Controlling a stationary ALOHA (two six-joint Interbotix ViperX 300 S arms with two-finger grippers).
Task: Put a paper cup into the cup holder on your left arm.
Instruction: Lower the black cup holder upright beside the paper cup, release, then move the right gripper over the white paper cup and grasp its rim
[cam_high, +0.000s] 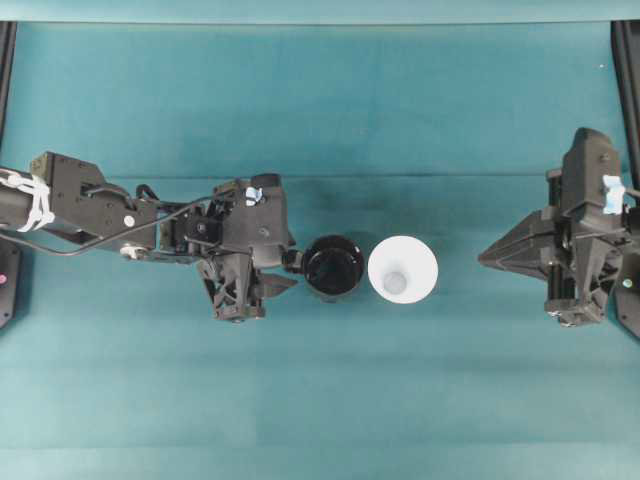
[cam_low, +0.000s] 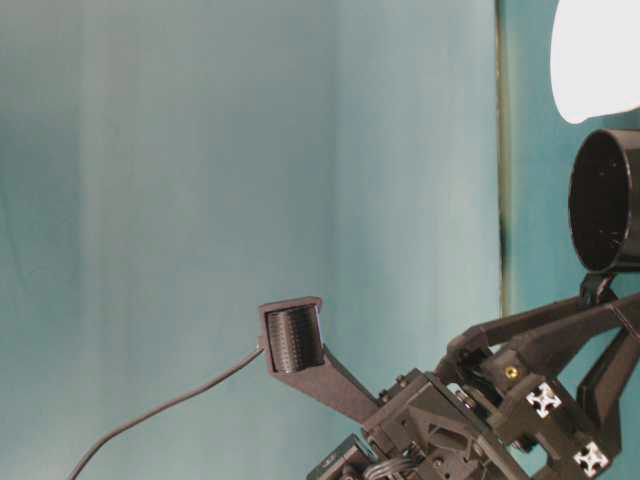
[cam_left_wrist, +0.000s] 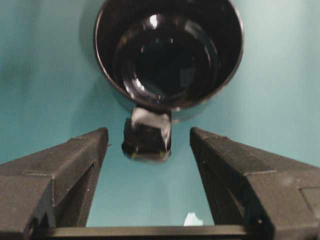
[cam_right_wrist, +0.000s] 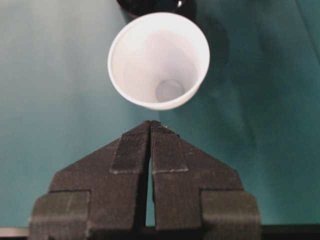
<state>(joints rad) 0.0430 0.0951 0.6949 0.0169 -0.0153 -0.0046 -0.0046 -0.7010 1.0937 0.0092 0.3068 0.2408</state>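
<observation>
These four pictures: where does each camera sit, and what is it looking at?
Overhead: above the table, looking down on both arms, cup holder and paper cup.
Table-level: low, sideways; left arm.
Left wrist: open left gripper facing the holder's knob.
Right wrist: shut right gripper facing the cup.
All show the holder.

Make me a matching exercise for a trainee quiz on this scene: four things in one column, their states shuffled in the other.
1. paper cup
2. cup holder
3. left gripper
4. right gripper

A. jaws shut, empty
B. glossy black, empty, knob between open jaws
C. white, upright on the table, beside the holder
D. jaws open, gripping nothing

Pairs: 1-C, 2-B, 3-D, 4-A
</observation>
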